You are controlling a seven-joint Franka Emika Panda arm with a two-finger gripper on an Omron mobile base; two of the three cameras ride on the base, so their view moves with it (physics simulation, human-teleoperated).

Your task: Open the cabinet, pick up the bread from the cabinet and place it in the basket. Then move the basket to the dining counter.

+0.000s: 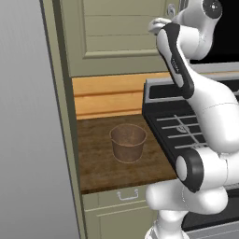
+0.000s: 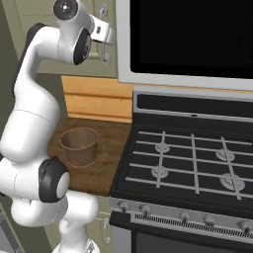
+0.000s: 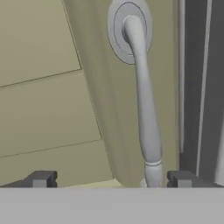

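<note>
- Gripper fingers spread wide; I see the cabinet handle between them, toward 1 o'clock.
- Basket sits empty on the worktop.

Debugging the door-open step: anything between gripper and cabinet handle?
Nothing visible. In the hand view the gripper is open, with the cabinet door's handle running down toward the gap between its fingertips, nearer the right one.
</note>
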